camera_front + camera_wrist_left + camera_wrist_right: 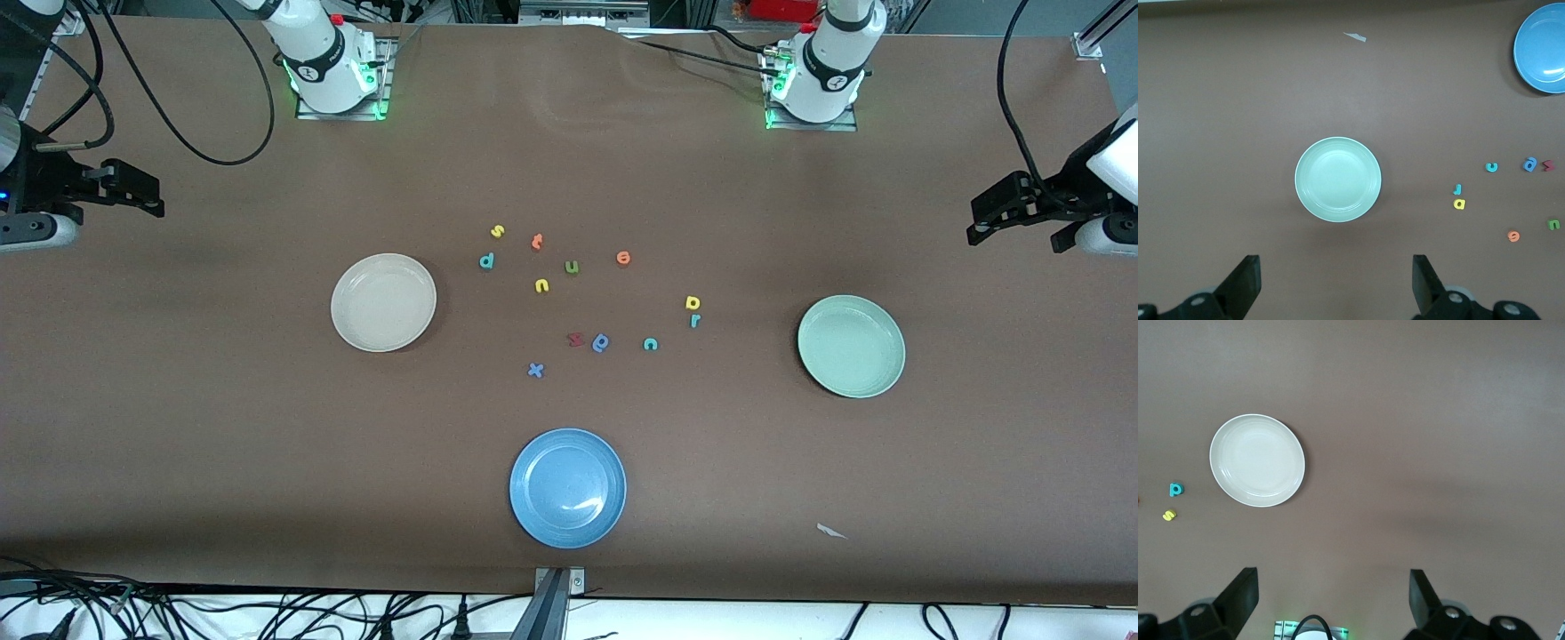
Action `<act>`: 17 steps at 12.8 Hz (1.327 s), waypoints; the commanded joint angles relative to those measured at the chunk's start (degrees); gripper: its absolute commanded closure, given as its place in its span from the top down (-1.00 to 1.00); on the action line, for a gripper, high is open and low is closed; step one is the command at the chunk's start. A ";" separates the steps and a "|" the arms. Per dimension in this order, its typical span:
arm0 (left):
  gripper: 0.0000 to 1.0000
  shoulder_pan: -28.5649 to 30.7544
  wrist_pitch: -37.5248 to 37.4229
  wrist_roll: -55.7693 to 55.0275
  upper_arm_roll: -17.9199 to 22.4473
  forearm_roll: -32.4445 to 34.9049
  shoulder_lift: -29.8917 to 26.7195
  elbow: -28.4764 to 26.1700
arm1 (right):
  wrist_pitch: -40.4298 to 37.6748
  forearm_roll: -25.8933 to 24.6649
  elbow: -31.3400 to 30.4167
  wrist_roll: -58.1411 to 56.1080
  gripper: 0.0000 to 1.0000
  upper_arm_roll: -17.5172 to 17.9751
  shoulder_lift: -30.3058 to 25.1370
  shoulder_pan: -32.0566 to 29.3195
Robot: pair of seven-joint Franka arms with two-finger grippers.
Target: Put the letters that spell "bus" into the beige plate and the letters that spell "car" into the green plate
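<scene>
Brown tabletop (222, 427), read from the frame's left edge rightward: right gripper (133, 191) waiting at the upper left edge with fingers spread and empty, then the beige plate (383, 302) left of centre, empty. Mid-frame lie the loose letters: teal "b" (486, 260), yellow "s" (498, 232), yellow "u" (541, 285), teal "c" (651, 344), yellow "a" (693, 302) close to teal-blue "r" (695, 321), with the blue plate (567, 487) at lower centre. Green plate (851, 346), empty, sits right of centre, and the left gripper (1000, 209) waits at the right edge, fingers likewise spread and empty.
</scene>
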 commanded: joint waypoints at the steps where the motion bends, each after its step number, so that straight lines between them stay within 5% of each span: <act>1: 1.00 0.31 -0.90 0.72 -0.28 0.69 0.34 0.32 | -2.23 -0.39 1.12 -0.48 1.00 0.03 -0.95 -0.51; 17: 1.00 0.74 -0.81 1.25 -0.10 -2.02 1.92 0.49 | -2.50 -0.48 2.27 -0.04 1.00 0.56 1.07 0.46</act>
